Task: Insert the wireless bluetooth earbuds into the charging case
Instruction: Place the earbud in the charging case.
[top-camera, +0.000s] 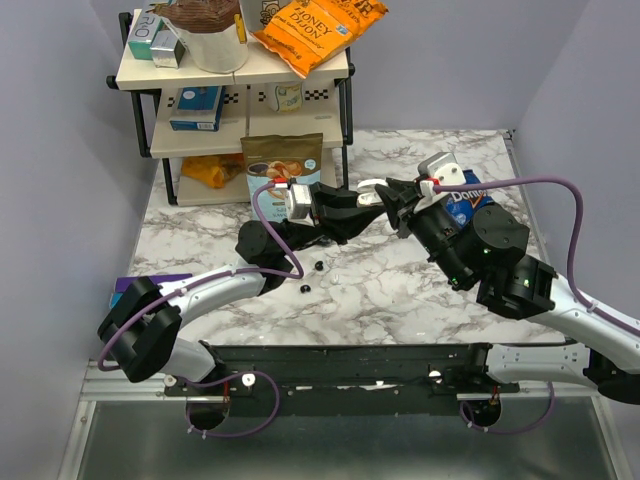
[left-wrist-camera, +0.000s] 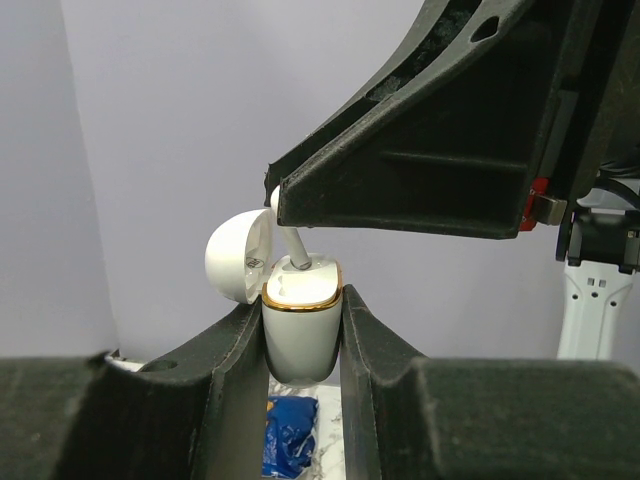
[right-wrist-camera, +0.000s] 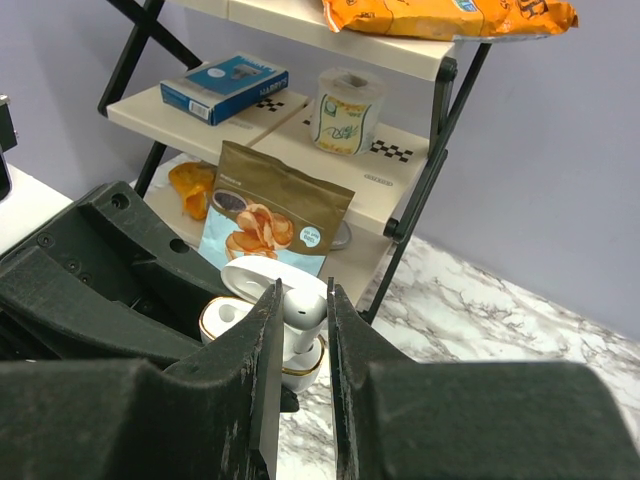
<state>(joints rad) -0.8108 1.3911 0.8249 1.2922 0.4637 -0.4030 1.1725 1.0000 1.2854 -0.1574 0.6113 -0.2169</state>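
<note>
My left gripper (left-wrist-camera: 302, 330) is shut on a white charging case (left-wrist-camera: 300, 325) with a gold rim, held upright in the air with its lid (left-wrist-camera: 238, 255) open. My right gripper (right-wrist-camera: 303, 320) is shut on a white stemmed earbud (right-wrist-camera: 305, 308). The earbud's stem (left-wrist-camera: 293, 248) reaches down into one socket of the case (right-wrist-camera: 225, 320); the other socket looks empty. In the top view both grippers meet at the case (top-camera: 372, 192) above the table's middle. Two tiny black rounded bits (top-camera: 318, 265) (top-camera: 304, 288) lie on the marble below them.
A shelf rack (top-camera: 345, 110) stands at the back left with boxes and an orange bag (top-camera: 310, 30). A brown snack bag (top-camera: 283, 160) leans at its foot. A blue bag (top-camera: 466, 205) lies under the right arm. A purple item (top-camera: 150, 283) lies at the left edge.
</note>
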